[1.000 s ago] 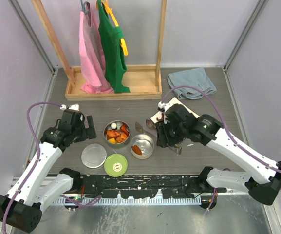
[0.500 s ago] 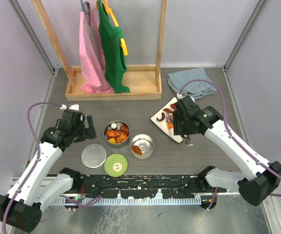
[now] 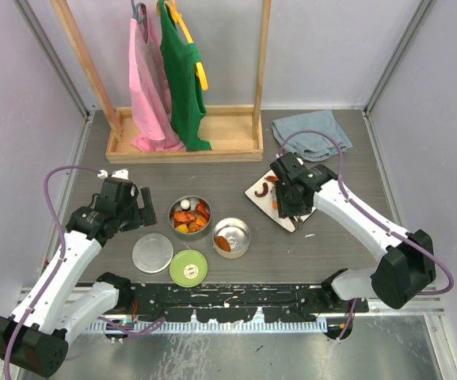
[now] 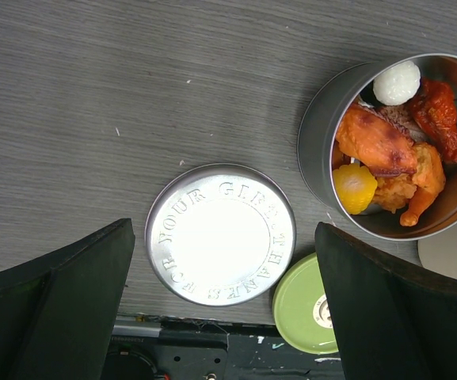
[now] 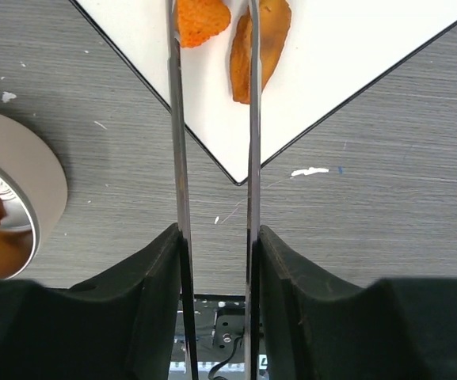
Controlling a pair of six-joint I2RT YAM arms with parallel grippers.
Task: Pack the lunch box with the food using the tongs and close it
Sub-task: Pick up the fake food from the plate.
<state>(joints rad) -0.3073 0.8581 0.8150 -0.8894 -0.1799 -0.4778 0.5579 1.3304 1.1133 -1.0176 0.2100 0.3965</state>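
Observation:
Two open tins of the lunch box stand mid-table: one (image 3: 190,215) full of orange and red food (image 4: 378,142) with a white ball, the other (image 3: 231,237) holding an orange piece. The steel lid (image 4: 221,234) and the green lid (image 4: 307,305) lie beside them. My left gripper (image 4: 224,229) hangs open above the steel lid. My right gripper (image 5: 216,237) is shut on the tongs (image 5: 177,158). Their two arms reach over the white plate (image 5: 355,47) and flank an orange chunk (image 5: 200,20); their tips are out of view. A browner chunk (image 5: 260,47) lies under the tongs' right arm.
A wooden rack (image 3: 184,146) with pink and green clothes stands at the back. A grey cloth (image 3: 311,133) lies at the back right, behind the plate (image 3: 261,190). Side walls close in the table left and right.
My right arm swung the tongs from beside the near tin back over the white plate, and the tongs' arms have drawn closer together. The left arm has not moved.

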